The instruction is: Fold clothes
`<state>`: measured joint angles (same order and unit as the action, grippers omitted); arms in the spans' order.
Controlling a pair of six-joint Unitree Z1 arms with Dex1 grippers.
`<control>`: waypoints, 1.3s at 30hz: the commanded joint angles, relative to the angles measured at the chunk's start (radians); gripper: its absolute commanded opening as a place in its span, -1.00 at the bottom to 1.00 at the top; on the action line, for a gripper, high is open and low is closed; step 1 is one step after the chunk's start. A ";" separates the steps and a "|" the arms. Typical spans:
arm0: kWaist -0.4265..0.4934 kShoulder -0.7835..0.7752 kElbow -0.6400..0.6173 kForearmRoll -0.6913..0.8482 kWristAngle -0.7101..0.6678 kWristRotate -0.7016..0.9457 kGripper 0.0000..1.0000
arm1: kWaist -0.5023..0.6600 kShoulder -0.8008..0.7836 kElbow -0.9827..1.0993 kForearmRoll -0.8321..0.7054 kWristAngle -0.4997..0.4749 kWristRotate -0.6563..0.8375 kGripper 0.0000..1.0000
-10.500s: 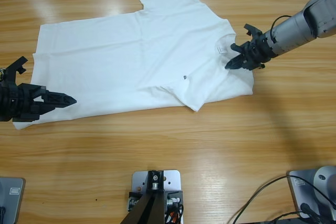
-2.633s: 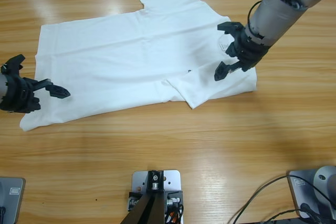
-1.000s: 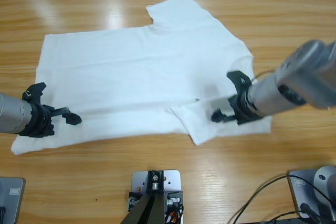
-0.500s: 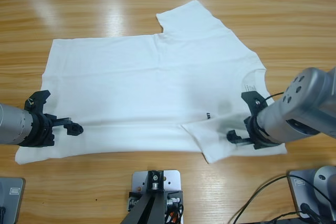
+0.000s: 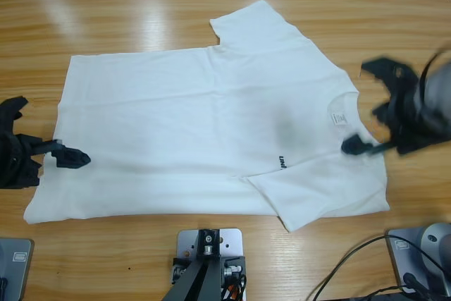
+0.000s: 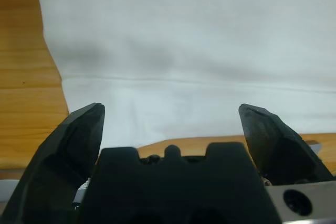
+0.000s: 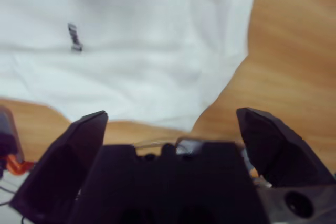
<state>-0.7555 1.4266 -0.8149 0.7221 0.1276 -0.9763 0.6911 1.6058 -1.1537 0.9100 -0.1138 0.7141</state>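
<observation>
Black jaws stood spread and empty at both ends of the shirt.

Left gripper (image 5: pixel 63 151) hung parted over the hem edge, holding nothing; right gripper (image 5: pixel 373 114) hovered likewise released just off the collar end. Between them the white T-shirt (image 5: pixel 190 125) lay flat on the wooden table (image 5: pixel 141 259), its long axis running gripper to gripper, one sleeve (image 5: pixel 317 192) folded in on the near side. Each arm seemed nearest its own end, so a lengthwise fold would probably start there.
</observation>
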 commanded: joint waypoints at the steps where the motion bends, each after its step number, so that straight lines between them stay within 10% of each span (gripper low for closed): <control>1: 0.311 0.021 -0.011 -0.091 0.000 0.055 0.91 | -0.464 0.175 -0.276 -0.081 0.295 -0.524 0.96; 11: 0.666 0.233 -0.238 -0.276 -0.382 0.418 0.87 | -0.707 0.672 -1.007 0.067 0.810 -0.626 0.99; 17: 0.756 0.318 -0.254 -0.275 -0.367 0.410 0.85 | -0.745 0.952 -1.314 0.123 0.842 -0.657 0.52; 39: 0.730 0.451 -0.273 -0.266 -0.203 0.327 0.85 | -0.697 1.189 -1.513 0.137 0.740 -0.690 0.54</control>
<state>-0.0115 1.8180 -1.0979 0.4563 -0.1260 -0.6234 -0.0271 2.6878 -2.6246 1.0317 0.6513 0.0292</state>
